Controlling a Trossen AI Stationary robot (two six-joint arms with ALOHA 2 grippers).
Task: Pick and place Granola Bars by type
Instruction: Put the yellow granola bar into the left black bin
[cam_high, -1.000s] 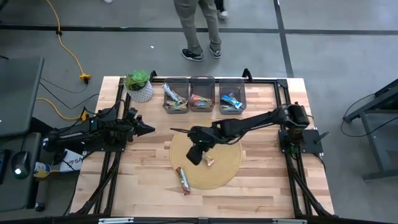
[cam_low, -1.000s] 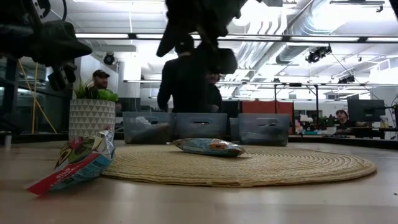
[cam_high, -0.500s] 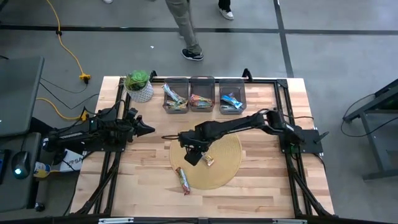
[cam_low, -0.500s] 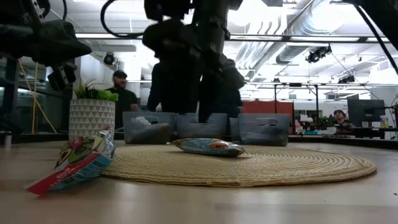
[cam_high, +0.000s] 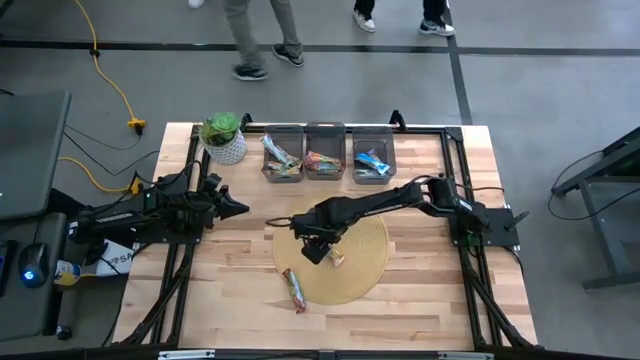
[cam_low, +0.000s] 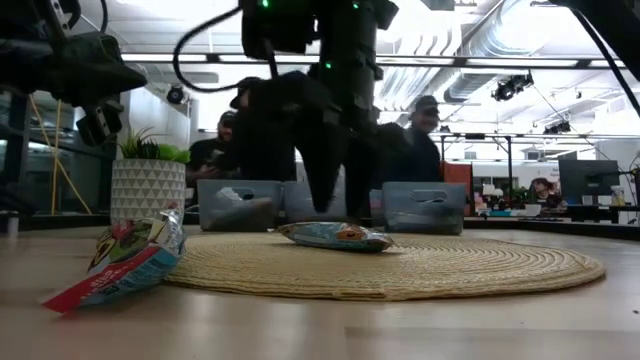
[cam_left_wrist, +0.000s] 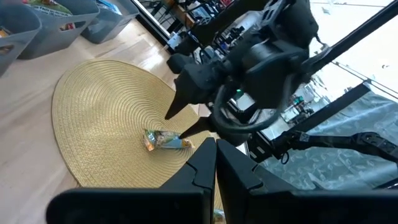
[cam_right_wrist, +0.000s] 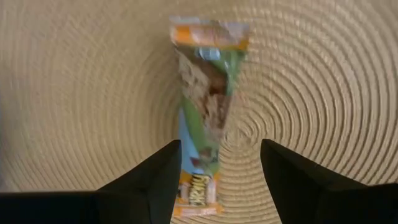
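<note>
1. The right gripper (cam_right_wrist: 219, 163) is hanging over the mat (cam_high: 362, 270) with fingers spread wide and empty, straddling the bar (cam_right_wrist: 208, 118) lying flat just under them.
2. Judging the step: it should be dropping straight down, keeping the bar centred between the fingers and closing across its narrow width.
3. A second bar (cam_high: 293, 290) is lying farther off at the mat's edge; the bins (cam_high: 324, 165) sit beyond.
4. The left gripper (cam_high: 238, 208) is waiting well aside, closed.

Round woven straw placemat (cam_high: 362, 272), centre of the wooden table (cam_high: 420, 305). Three small grey bins (cam_high: 327, 152) in a row along the far edge. Potted green plant in a white patterned pot (cam_high: 224, 139) beside the leftmost bin. Yellow cable (cam_high: 112, 82) on the grey floor. People standing beyond the table (cam_low: 412, 150).
</note>
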